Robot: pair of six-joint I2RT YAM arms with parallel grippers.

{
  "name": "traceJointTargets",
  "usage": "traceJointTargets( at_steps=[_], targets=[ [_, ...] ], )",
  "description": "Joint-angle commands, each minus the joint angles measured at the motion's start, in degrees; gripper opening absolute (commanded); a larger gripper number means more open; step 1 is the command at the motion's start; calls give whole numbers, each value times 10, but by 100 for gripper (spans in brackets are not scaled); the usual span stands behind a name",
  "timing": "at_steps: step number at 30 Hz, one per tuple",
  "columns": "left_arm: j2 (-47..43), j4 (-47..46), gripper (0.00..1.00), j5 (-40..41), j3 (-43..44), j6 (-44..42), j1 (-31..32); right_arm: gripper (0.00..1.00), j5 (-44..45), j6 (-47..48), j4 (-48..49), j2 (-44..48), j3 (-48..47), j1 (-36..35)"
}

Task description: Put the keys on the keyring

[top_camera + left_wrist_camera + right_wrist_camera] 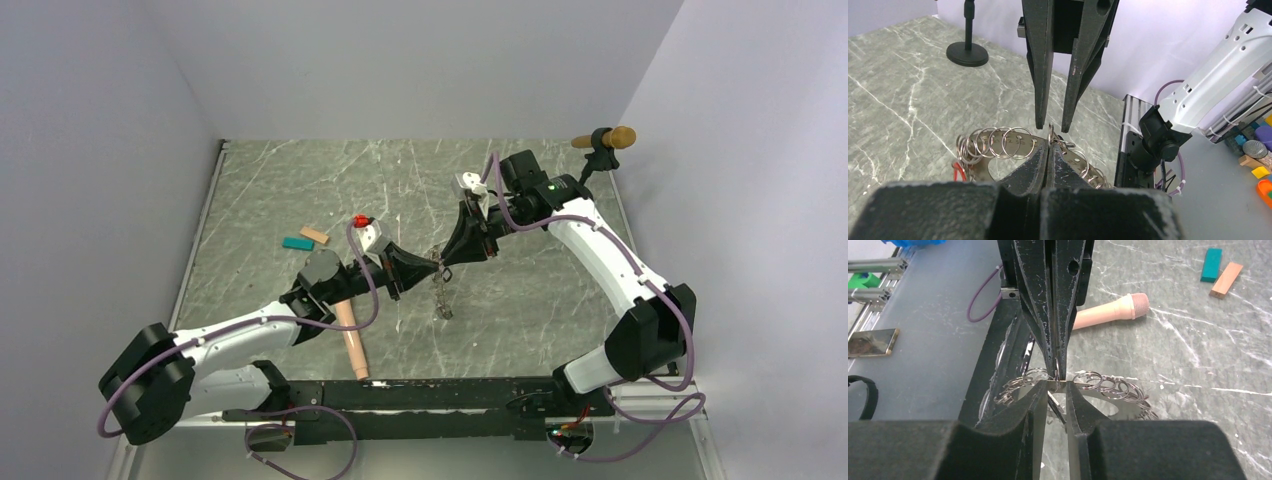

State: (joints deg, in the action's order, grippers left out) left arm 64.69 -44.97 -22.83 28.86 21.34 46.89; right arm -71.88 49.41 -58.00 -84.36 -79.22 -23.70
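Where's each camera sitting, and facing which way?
Top external: above, behind the robot, looking down on the table; left arm and right arm show.
Left wrist: on the left arm, facing the right gripper; its left gripper, shut on the keyring, shows.
Right wrist: opposite, facing the left gripper and peach cylinder; its right gripper shows.
Wrist views share the keyring and both grippers.

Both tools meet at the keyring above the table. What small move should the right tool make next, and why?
Probably close the right tool gently. The left tool is shut on the keyring, and the right tool's fingers stand slightly apart with a thin metal piece of the ring between them.
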Motion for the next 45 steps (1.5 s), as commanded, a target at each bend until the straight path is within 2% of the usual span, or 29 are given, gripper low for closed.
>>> traceJointTargets(
  at_steps=[1,7,9,11,17,18,19,21,22,24,26,31,33,38,45],
  targets=[
    [2,-72,0,-15,7,18,-3,23,-29,-29,40,17,9,-3],
    [1,-74,0,-6,6,20,-3,21,-27,-33,46,14,14,-9],
    [0,-76,0,-3,4,20,-3,14,-23,-36,50,12,15,-14],
    [-1,-76,0,-2,3,21,-2,2,-22,-37,49,10,14,-16],
    [-6,-84,0,3,-8,31,-7,0,-8,-22,35,9,6,-20],
    [-6,-84,2,-2,-10,35,-12,0,-2,-14,25,9,2,-19],
    [-9,-81,10,-10,-12,39,-16,0,4,10,6,8,-4,-19],
    [-21,-74,32,-31,-19,41,-31,0,18,56,-30,6,-14,-19],
    [-29,-69,40,-44,-24,40,-38,0,24,67,-40,5,-16,-19],
    [-50,-28,49,-72,-22,18,-48,0,35,76,-48,4,-20,-20],
    [-68,61,54,-95,0,-33,-51,0,51,75,-50,3,-24,-21],
    [-59,282,53,-131,91,-176,-51,0,87,67,-46,2,-27,-30],
    [-45,314,52,-136,116,-203,-47,0,93,63,-43,0,-27,-32],
    [-10,347,50,-124,165,-257,-30,0,96,58,-40,-5,-26,-34],
    [28,366,40,-125,195,-268,-16,0,93,54,-37,-6,-25,-34]
  ],
)
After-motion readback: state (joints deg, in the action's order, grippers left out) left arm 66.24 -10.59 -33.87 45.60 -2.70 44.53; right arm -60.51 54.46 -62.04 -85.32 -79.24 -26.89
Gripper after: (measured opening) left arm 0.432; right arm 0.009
